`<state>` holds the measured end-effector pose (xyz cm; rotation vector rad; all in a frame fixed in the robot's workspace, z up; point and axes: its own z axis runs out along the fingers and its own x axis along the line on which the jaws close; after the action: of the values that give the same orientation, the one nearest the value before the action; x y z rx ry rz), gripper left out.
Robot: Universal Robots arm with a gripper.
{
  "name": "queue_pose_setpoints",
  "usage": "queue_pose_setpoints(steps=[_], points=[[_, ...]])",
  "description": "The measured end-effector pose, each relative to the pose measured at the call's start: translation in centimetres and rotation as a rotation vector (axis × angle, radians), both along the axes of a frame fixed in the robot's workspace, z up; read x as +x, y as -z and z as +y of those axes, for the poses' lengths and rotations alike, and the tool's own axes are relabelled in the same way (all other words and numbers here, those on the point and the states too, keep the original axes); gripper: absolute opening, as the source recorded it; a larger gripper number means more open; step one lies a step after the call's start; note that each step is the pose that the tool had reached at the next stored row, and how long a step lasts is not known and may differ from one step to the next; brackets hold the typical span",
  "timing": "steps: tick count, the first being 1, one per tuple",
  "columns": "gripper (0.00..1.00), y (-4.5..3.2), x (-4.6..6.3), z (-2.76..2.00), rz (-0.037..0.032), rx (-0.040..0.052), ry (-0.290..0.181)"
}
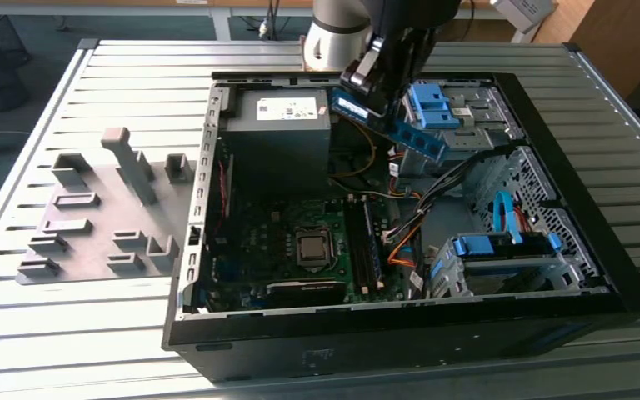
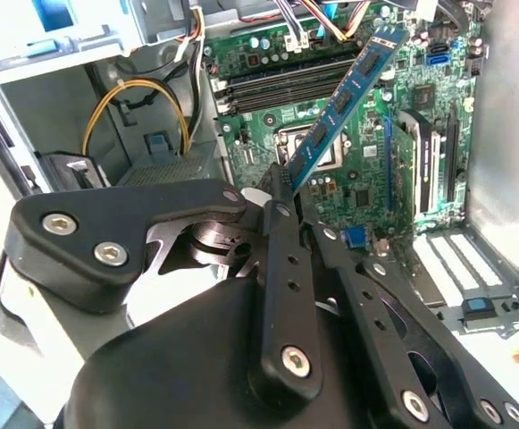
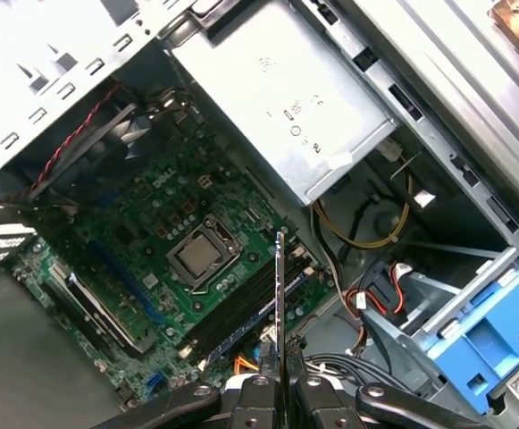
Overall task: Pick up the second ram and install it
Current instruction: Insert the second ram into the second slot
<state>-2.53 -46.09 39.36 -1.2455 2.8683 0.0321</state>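
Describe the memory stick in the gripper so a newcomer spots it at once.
Look at the open computer case on the slatted table. Over it, near the grey power supply, the gripper is shut on the second ram: a long, thin circuit board with black chips, held slanting in mid-air, blue like the drive-bay clips beside it.

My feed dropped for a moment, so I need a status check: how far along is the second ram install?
Done: the pick-up. The gripper is shut on the middle of the second ram, away from the grey fixture plate. In hand: the stick hangs tilted in the air above the open case's motherboard. Left: seating. It is not yet in the memory slots.
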Motion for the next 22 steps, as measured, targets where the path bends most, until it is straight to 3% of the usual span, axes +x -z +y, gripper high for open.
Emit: queue_pose_setpoints(steps=[22], points=[[0.14, 0.03, 0.00, 0.00, 0.0000, -0.0003, 0.174]])
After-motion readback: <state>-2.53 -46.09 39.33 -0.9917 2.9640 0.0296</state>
